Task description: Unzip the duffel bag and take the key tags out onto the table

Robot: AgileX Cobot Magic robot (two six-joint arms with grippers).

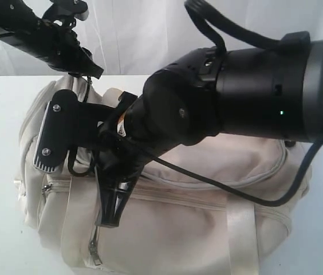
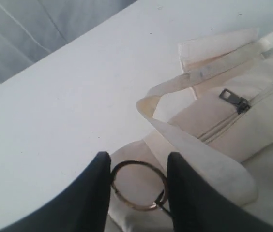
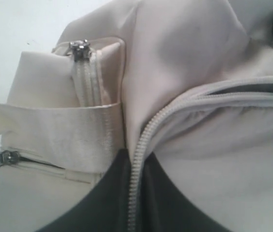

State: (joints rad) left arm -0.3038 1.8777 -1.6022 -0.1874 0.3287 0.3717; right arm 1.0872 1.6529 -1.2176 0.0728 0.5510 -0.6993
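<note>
R claw (image 3: 135, 162) up close is clamped on main zip (image 3: 144, 140) of bag (image 1: 207, 223), which sits mid-frame on table (image 1: 1, 114); L claw (image 2: 139, 186) grips strap ring (image 2: 135, 163) upper left; unzip step, next: drag zip open, tags unseen.

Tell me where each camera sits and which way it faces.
Exterior: close by the right arm, looking down at the bag on the table; both arms show.
Left wrist: on the left arm, facing the bag's end; left hand flanks a metal ring.
Right wrist: on the right arm, close over the bag's zip; right hand flanks it.
Shared: the bag, in all three.
</note>
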